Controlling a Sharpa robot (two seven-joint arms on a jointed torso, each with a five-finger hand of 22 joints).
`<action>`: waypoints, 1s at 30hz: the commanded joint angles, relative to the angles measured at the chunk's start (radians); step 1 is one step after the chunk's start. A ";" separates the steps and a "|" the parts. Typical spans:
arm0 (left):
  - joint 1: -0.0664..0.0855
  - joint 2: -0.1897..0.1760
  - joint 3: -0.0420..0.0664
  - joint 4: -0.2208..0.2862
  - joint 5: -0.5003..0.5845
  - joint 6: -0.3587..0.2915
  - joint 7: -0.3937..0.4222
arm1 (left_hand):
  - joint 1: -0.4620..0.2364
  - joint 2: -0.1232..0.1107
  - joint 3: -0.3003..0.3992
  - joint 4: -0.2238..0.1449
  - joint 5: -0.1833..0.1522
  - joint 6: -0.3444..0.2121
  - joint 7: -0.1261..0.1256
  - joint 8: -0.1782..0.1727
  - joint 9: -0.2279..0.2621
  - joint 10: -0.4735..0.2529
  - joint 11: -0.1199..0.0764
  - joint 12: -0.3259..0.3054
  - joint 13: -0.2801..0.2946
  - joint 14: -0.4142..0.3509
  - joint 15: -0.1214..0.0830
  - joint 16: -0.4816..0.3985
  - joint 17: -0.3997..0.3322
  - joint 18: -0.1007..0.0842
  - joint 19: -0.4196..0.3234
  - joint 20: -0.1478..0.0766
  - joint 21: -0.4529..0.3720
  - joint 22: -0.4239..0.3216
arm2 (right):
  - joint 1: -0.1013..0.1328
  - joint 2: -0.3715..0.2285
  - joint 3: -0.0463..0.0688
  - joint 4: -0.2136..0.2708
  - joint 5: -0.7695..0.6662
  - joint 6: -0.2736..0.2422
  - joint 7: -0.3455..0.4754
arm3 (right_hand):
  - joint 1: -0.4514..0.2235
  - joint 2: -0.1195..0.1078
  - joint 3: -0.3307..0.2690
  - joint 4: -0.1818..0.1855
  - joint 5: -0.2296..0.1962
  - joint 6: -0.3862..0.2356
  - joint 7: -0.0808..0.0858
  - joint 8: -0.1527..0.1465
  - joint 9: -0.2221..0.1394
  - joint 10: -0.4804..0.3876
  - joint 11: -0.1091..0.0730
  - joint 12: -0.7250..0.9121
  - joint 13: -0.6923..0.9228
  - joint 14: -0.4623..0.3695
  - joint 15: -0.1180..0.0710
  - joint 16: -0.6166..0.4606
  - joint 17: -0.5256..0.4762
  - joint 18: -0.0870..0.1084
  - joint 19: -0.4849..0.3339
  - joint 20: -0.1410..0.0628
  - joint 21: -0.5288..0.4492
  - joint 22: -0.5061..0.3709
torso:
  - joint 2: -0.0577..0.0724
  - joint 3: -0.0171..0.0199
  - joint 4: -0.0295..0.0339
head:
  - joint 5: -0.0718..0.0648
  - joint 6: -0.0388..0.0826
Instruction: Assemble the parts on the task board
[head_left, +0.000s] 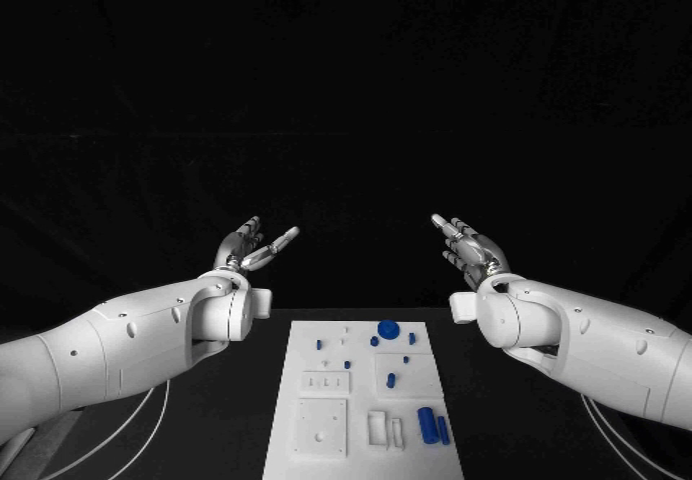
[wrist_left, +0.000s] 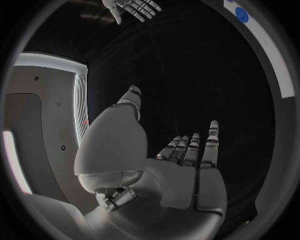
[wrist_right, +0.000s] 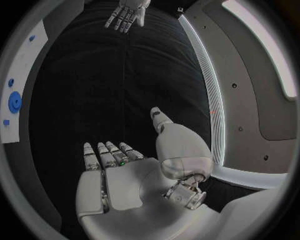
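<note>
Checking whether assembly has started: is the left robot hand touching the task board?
Apart. The head view shows the left robot hand raised, holding nothing, left of the task board, with black table between them.

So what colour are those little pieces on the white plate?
Blue parts on the white task board, clearest in the head view.

Near end of board (head_left: 368, 400) cut off by the head view's lower edge, so nothing told of what lies nearer. Small blue parts (head_left: 384, 345) at the far end too small to tell shape or seating; likewise the white blocks (head_left: 385, 428) beside the blue cylinder (head_left: 427, 423). Both arms cut at the picture's sides. In the left wrist view, board (wrist_left: 269, 55) clipped by the circle's rim, one blue part (wrist_left: 242, 16) a mere blob. In the right wrist view, board (wrist_right: 22, 105) likewise clipped.
</note>
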 joint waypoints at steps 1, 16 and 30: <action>0.016 0.013 -0.008 -0.033 -0.029 0.093 -0.068 | 0.013 -0.003 0.002 0.005 0.004 0.006 0.000 0.005 0.001 0.006 0.000 0.006 0.002 0.007 0.001 0.005 0.001 0.012 0.009 0.003 0.005 0.001 | 0.005 0.009 0.009 -0.036 -0.102 0.217 -0.122 | 0.079 0.003 -0.006 -0.009 0.008 0.051 0.059 0.009 0.006 0.062 0.001 0.010 0.006 0.064 0.001 0.011 0.006 0.033 0.052 0.009 0.019 0.007 | 0.000 0.0001 0.0000 | 0.000 0.000; 0.028 0.025 -0.021 -0.066 -0.029 0.185 -0.070 | 0.066 0.071 0.065 -0.001 0.003 0.215 0.043 0.035 0.018 0.247 0.046 0.026 0.016 0.252 0.007 0.035 0.018 0.046 0.221 0.001 0.047 0.024 | -0.006 0.039 0.030 -0.134 -0.518 0.232 -0.133 | 0.362 -0.047 0.024 -0.182 0.154 0.729 0.057 0.049 0.046 0.902 -0.035 0.048 0.048 0.921 -0.030 0.053 0.051 0.085 0.701 -0.080 0.064 0.047 | 0.012 -0.0014 0.0048 | 0.008 -0.028; 0.029 -0.063 -0.018 0.083 -0.078 0.316 -0.061 | 0.064 0.284 0.080 -0.262 0.043 0.837 0.047 0.046 0.045 1.020 0.018 0.044 0.039 0.988 -0.050 0.098 0.067 -0.071 0.566 -0.220 0.227 0.075 | -0.011 0.052 0.031 -0.088 -1.145 0.358 -0.228 | 0.295 -0.133 0.145 -0.215 0.201 1.046 0.006 0.060 0.070 1.110 -0.118 0.051 0.048 1.332 -0.173 0.089 0.096 0.087 1.159 -0.235 0.125 0.070 | 0.090 -0.0037 0.0156 | 0.010 -0.028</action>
